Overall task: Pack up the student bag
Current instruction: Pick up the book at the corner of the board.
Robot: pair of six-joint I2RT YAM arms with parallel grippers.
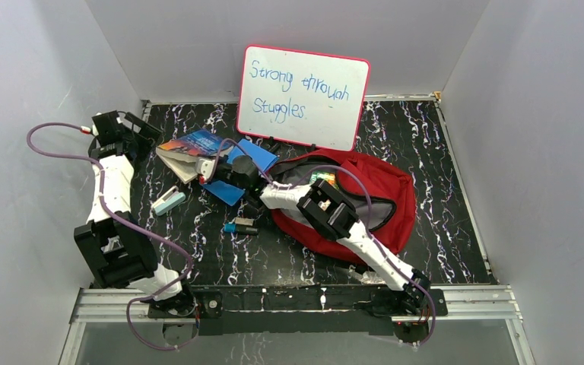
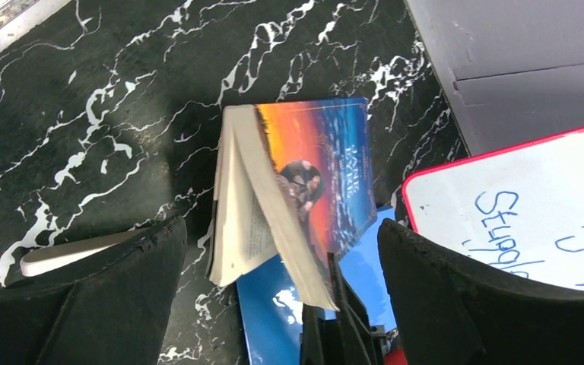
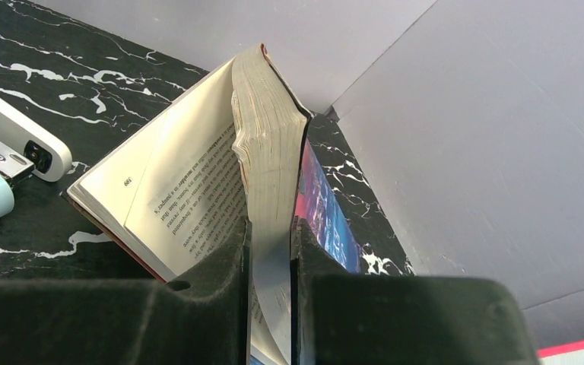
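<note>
The student bag (image 1: 384, 199) is a red backpack lying at the centre right, its mouth open to show grey lining. A paperback book (image 1: 188, 146) with an orange and blue cover lies half open to the left of the bag. It rests on a blue folder (image 1: 232, 190). My right gripper (image 1: 217, 169) reaches left from over the bag. In the right wrist view this right gripper (image 3: 271, 228) is shut on the book (image 3: 266, 129), clamping its cover and a block of pages. My left gripper (image 2: 281, 226) hangs open above the book (image 2: 304, 175), holding nothing.
A whiteboard (image 1: 304, 95) with blue writing leans on the back wall behind the bag. A white and teal stapler (image 1: 169, 201) lies left of the folder, and small dark items (image 1: 239, 226) sit in front of it. Grey walls enclose the black marble table (image 1: 441, 152).
</note>
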